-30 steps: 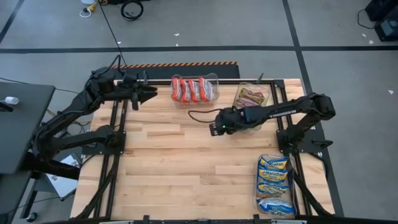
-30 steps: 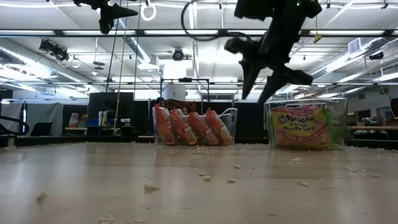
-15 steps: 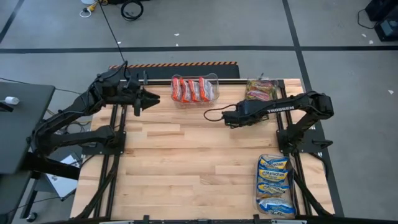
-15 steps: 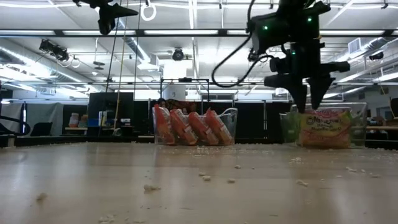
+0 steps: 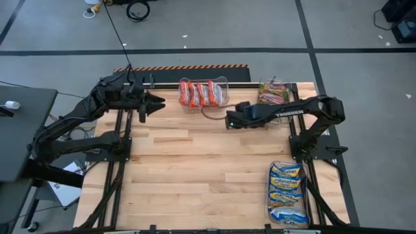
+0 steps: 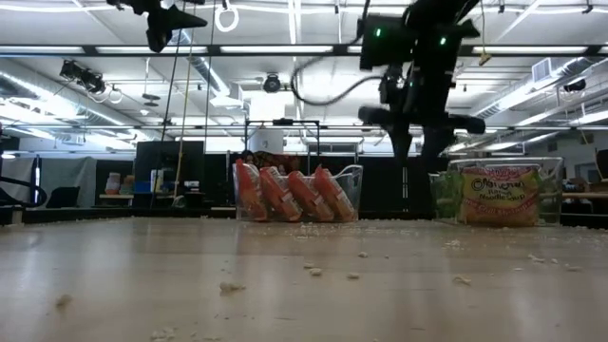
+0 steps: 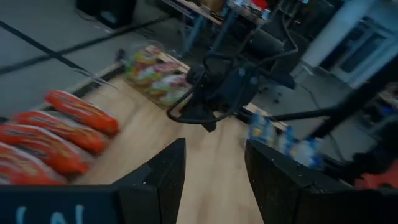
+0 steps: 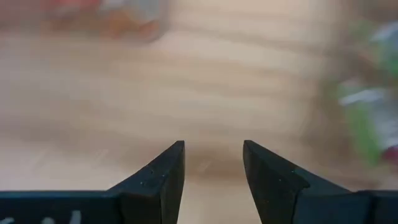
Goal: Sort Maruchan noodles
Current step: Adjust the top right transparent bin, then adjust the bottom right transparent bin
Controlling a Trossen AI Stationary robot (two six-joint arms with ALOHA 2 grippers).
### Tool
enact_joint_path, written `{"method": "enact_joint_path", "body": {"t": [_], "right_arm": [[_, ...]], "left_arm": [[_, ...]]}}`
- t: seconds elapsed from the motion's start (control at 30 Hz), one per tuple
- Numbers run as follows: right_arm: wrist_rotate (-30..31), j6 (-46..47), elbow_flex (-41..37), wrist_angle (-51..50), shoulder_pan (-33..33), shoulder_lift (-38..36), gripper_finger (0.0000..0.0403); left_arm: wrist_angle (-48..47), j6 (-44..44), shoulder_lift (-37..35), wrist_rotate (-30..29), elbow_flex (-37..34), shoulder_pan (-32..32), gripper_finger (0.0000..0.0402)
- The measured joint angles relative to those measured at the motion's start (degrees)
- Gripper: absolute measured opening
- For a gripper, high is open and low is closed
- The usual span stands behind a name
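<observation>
Red-and-white Maruchan noodles stand on edge in a clear bin at the table's far edge. Green-and-pink packets fill a bin at the far right corner. Blue-and-yellow packets lie in a bin along the near right edge. My right gripper hangs open above bare wood, just near of the red bin, fingers pointing down. My left gripper is open, high at the far left, nearly level, pointing toward the red bin. Neither has anything between its fingers.
The table's middle and near left are bare wood. Small crumbs lie scattered on the surface. A black cable loop hangs from my right arm. Dark frame rails run along both sides.
My right gripper has gone toward the table's far edge, nearer the red bin, and has tipped from a slant to pointing more steeply down. The bin of green packets has slid a little toward the far right corner. Neither gripper has opened or shut.
</observation>
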Motion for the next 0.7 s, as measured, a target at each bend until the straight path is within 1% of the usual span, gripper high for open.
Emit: {"method": "enact_joint_path", "body": {"t": [0.03,0.1,0.17,0.33,0.53,0.63,0.7], "right_arm": [[1.3,0.8,0.0,-0.5,-1.0,0.7,0.0169],[2.0,1.5,0.0,-2.0,-3.0,1.9,0.0169],[1.3,1.5,-0.1,-4.9,-4.1,2.4,0.0169],[-0.6,3.3,-0.1,-13.7,-3.9,2.3,0.0168],[-4.8,5.6,0.4,-23.3,-2.1,1.8,0.0168],[-7.4,1.8,3.0,-22.1,1.0,1.1,0.0168],[-11.3,-2.0,5.5,-21.3,4.1,1.1,0.0168]], "left_arm": [[0.0,0.8,0.1,-0.6,0.0,0.5,0.0172],[0.3,2.3,0.8,-1.5,0.0,1.4,0.0172],[0.2,3.5,1.6,-1.7,0.0,2.3,0.0172],[0.1,8.2,3.3,-1.6,0.0,3.6,0.0172],[0.3,13.3,5.3,-2.1,0.0,3.6,0.0172],[0.6,13.4,6.2,-2.2,0.0,3.7,0.0172],[1.5,13.1,6.5,-2.2,0.0,3.6,0.0172]]}}
